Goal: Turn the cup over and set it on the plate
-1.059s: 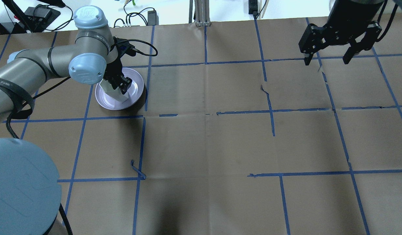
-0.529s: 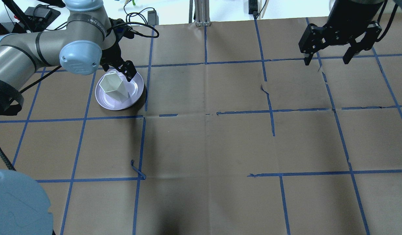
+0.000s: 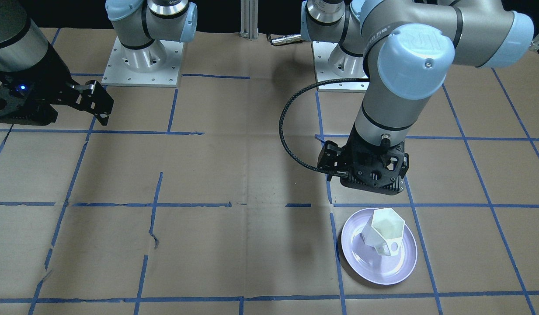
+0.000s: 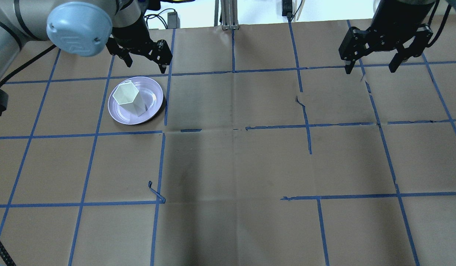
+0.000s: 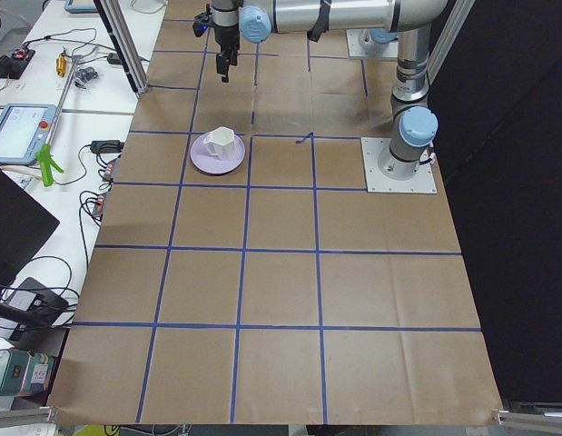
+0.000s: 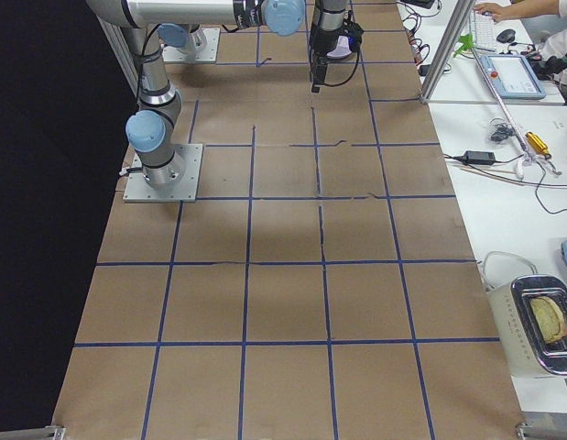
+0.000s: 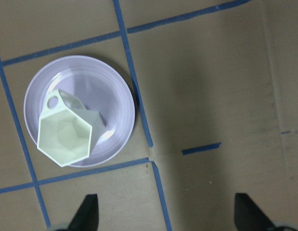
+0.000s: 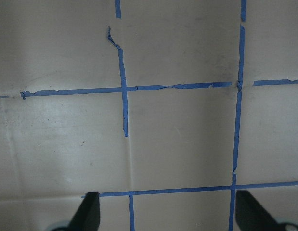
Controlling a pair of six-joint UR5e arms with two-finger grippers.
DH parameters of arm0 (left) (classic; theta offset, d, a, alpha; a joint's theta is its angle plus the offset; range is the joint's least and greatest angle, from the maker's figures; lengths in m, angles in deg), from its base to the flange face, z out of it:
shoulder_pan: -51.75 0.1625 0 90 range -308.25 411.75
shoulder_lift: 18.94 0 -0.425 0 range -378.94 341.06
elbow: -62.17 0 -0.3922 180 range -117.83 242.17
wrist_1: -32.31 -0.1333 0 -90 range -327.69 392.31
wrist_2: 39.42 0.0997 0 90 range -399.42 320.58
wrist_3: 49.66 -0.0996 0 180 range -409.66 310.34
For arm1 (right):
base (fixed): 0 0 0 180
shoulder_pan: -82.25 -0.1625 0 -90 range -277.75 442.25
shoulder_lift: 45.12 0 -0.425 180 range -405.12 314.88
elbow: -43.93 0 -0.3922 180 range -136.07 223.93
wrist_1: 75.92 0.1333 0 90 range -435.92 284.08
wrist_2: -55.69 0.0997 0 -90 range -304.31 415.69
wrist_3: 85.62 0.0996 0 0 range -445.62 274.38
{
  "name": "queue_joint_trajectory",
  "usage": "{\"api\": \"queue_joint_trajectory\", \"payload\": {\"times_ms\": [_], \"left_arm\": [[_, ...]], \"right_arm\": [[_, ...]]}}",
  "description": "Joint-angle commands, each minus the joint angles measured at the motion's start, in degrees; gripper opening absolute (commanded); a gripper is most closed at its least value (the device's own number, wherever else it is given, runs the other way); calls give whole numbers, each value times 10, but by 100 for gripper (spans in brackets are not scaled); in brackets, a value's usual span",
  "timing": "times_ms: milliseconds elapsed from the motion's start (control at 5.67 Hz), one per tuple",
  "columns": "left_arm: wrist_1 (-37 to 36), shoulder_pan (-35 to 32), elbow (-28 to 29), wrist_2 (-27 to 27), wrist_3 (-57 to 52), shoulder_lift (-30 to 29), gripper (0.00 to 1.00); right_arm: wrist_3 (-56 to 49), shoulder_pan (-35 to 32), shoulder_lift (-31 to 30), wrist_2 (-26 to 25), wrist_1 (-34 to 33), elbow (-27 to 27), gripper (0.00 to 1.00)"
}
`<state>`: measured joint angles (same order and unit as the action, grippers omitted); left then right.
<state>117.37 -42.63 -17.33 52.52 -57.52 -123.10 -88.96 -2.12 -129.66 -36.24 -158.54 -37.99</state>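
Left claw (image 4: 146,66) wide, empty, fingers (image 4: 162,59) hidden from front; right claw (image 4: 371,70) wide, empty; cup (image 4: 128,98) on plate (image 4: 154,94).

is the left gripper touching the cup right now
Apart. Overhead view shows the open left gripper clear of the cup, with bare plate between them.

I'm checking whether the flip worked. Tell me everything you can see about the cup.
The cup is small, white and faceted, ceramic-looking, with a hexagonal rim and an angular handle pierced by a round hole. It stands upright, mouth up and empty, on the lavender plate, handle turned away from the robot. Only the plate touches it; the left gripper hangs open, clear of it.
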Motion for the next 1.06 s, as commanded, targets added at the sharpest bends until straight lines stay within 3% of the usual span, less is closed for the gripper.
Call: {"api": "queue_joint_trajectory", "payload": {"times_ms": [0, 176, 529, 882], "left_arm": [[64, 6, -4, -19, 9, 64, 98], [68, 27, -12, -25, 16, 73, 98], [62, 76, -84, -32, 53, 133, 98], [64, 94, -69, -45, 50, 124, 98]], "right_arm": [[0, 0, 0, 0, 0, 0, 100], [0, 0, 0, 0, 0, 0, 100], [0, 0, 0, 0, 0, 0, 100], [0, 0, 0, 0, 0, 0, 100]]}}
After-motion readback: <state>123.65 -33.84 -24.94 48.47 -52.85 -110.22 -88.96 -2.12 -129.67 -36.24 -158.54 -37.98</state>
